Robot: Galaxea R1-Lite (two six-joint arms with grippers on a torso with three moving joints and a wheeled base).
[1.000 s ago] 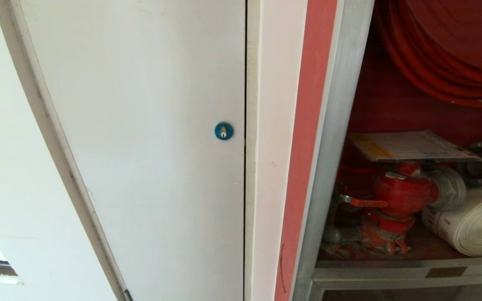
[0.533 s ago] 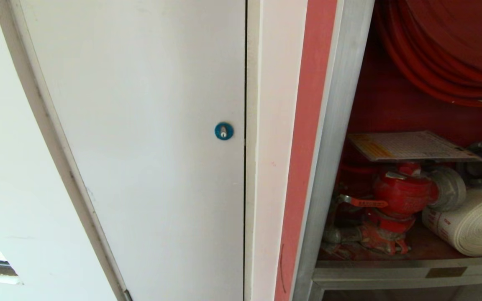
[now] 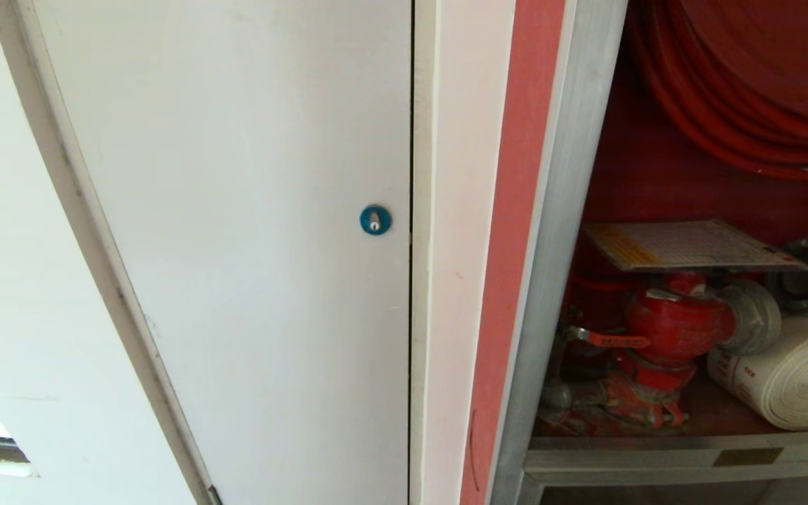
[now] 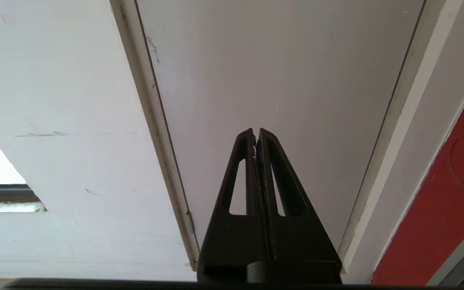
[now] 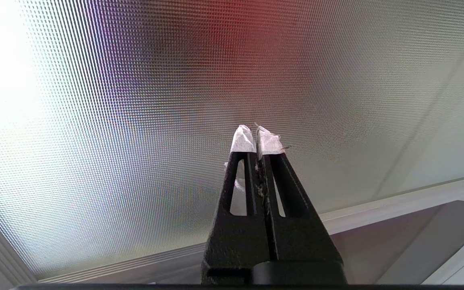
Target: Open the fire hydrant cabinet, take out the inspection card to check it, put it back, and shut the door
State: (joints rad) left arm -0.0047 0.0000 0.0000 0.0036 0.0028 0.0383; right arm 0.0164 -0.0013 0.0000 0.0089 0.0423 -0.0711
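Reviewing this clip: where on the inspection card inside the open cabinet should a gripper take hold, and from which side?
Probably the near front edge of the inspection card, approached from the cabinet's open front. It lies flat on the red valve, overhanging it, so fingers could go above and below the sheet. The hose reel crowds the space overhead.

My head camera faces the white panel door and open fire hydrant cabinet closely. My left wrist camera shares that panel; my right faces textured glass.
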